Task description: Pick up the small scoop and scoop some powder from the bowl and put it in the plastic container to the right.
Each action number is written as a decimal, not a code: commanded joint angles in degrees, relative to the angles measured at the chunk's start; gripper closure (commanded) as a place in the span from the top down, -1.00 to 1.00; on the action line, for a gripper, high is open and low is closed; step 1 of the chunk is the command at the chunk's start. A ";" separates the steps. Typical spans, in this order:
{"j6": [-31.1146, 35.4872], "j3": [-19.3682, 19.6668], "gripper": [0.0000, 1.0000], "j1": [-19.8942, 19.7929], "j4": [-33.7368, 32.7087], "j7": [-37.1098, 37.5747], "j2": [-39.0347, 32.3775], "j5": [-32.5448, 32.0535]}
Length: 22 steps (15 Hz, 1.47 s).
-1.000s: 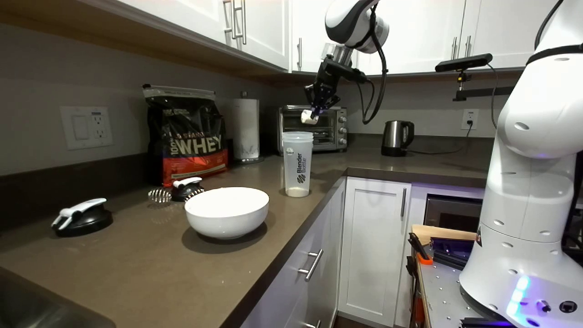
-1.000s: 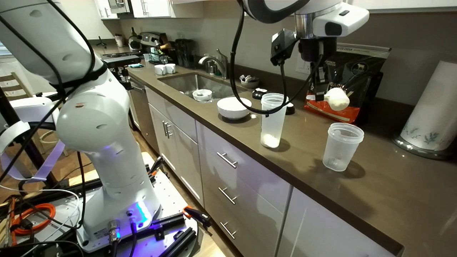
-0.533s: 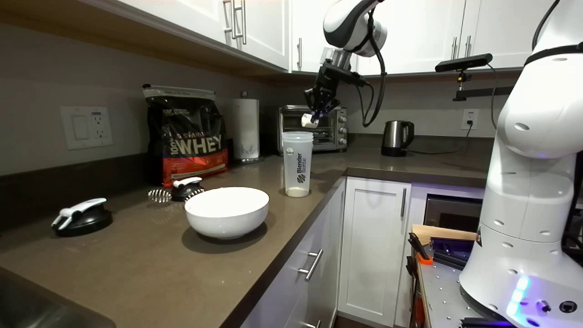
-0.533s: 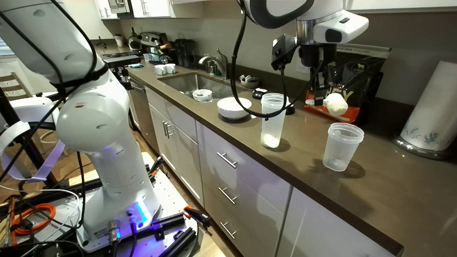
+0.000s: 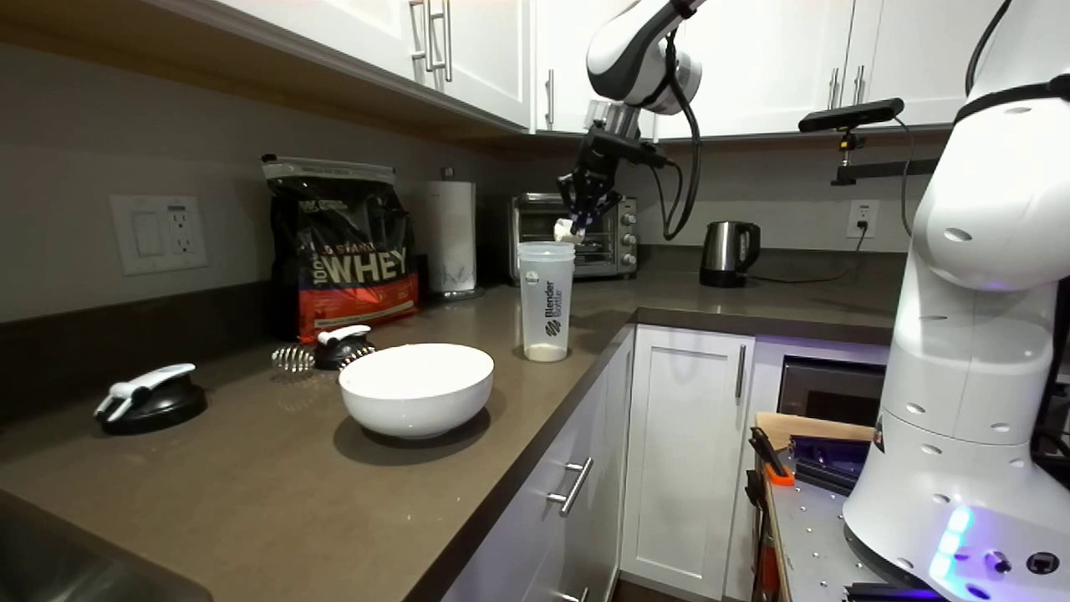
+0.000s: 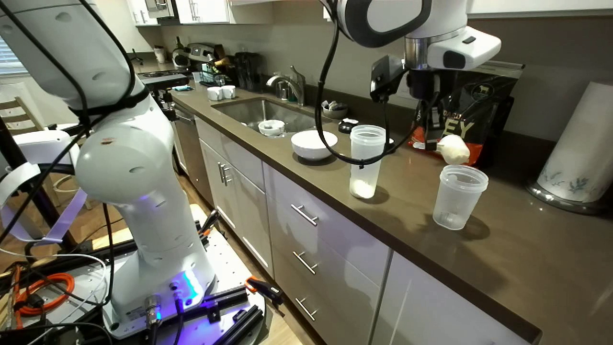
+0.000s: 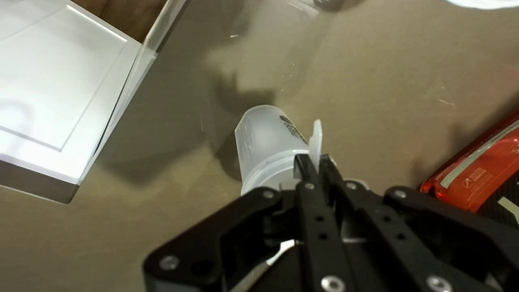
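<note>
My gripper is shut on the handle of a small white scoop; the handle also sticks out between the fingertips in the wrist view. The scoop looks cream-coloured inside and hangs just above the rim of the right-hand translucent plastic container, slightly toward its back. A similar cup stands to its left with off-white powder at its bottom. This printed cup also shows in an exterior view. The white bowl stands beyond, its contents not clearly visible. In the wrist view my fingers hide the scoop's head.
A black whey bag stands against the wall, with a paper-towel roll beside it. Black lids and a wire whisk ball lie near the bowl. The arm's cable hangs in front of the left cup.
My gripper has moved down with the scoop, bringing it closer to the right-hand container's rim. The bowl and cups have not moved.
</note>
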<state>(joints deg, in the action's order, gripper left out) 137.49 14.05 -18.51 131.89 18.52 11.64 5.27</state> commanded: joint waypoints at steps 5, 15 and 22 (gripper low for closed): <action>-0.06 1.07 -0.93 0.10 -5.10 0.18 -5.42 -0.64; 0.40 1.51 -0.93 0.22 -6.67 0.64 -8.55 -2.75; 1.21 1.18 -0.93 0.35 -6.83 1.43 -8.32 -8.42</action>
<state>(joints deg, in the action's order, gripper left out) 137.67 15.25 -18.47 126.09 18.52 4.04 -0.19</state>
